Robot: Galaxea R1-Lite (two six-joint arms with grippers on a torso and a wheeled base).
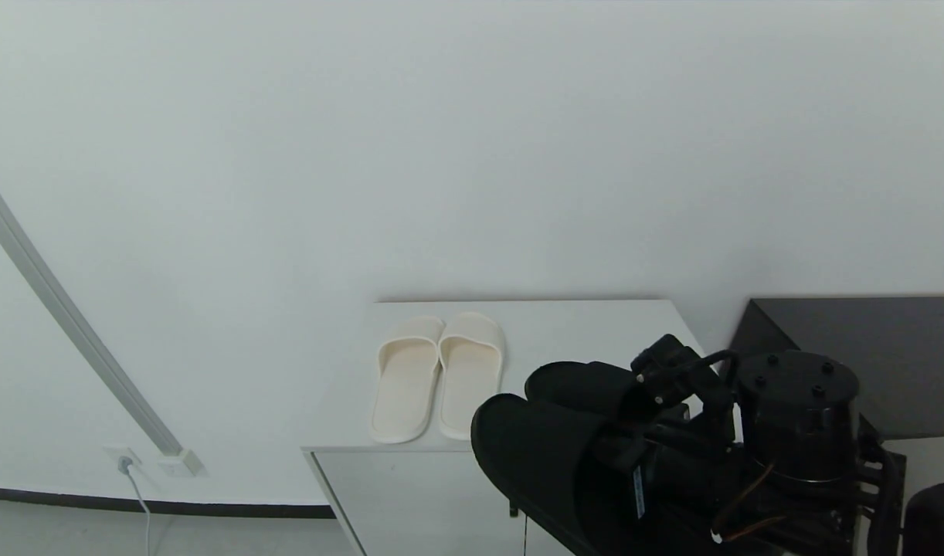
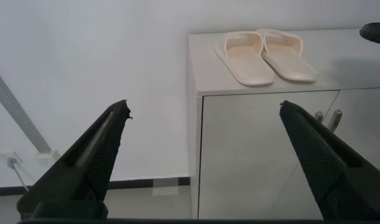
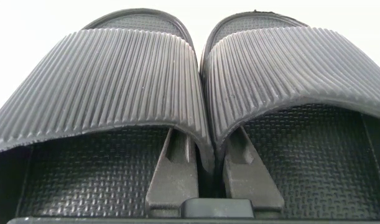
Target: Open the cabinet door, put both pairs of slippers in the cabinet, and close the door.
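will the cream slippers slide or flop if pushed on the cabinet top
Probably light: the cream slippers look like moulded foam. Flat on the smooth cabinet top, they would likely slide, not tip. Their straps may flex when pinched.

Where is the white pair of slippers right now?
Head view: the white slippers lie side by side on the left part of the cabinet top, left of the black slippers held in the right claw.

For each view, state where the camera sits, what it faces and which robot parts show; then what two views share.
Head: on the head, facing forward-down at the cabinet; right hand shows, holding black slippers.
Left wrist: facing the cabinet's closed doors, between the open left hand.
Right wrist: facing black slippers pinched by right hand.
Shared: cream slippers atop the cabinet.
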